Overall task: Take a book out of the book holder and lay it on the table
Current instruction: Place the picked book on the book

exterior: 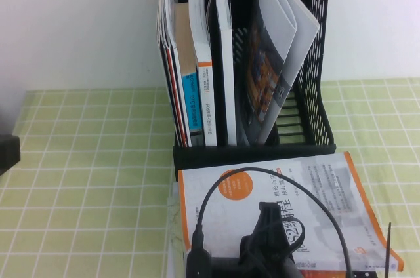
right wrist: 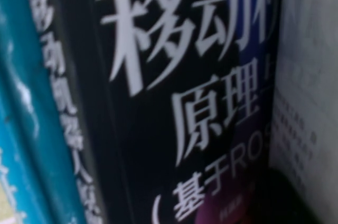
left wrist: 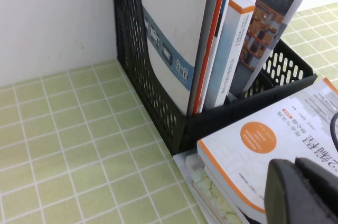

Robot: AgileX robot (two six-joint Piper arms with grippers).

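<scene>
The black mesh book holder (exterior: 314, 61) stands at the back against the wall. It holds several upright books (exterior: 200, 81) and a curled magazine (exterior: 275, 61). A white book with orange trim (exterior: 315, 186) lies flat in front of the holder. It also shows in the left wrist view (left wrist: 274, 129), next to the holder (left wrist: 132, 49). My right gripper (exterior: 272, 222) is low over this book at the near edge, with its cable looping above. The right wrist view is filled by a dark book cover (right wrist: 174, 102) with white characters. My left gripper (left wrist: 303, 192) is shut and empty, out to the left.
The white book rests on a low stack of other books (left wrist: 211, 192). A teal book spine (right wrist: 31, 129) lies beside the dark cover. Green checked cloth (exterior: 92, 179) covers the table left of the holder. A dark part (exterior: 6, 152) shows at the left edge.
</scene>
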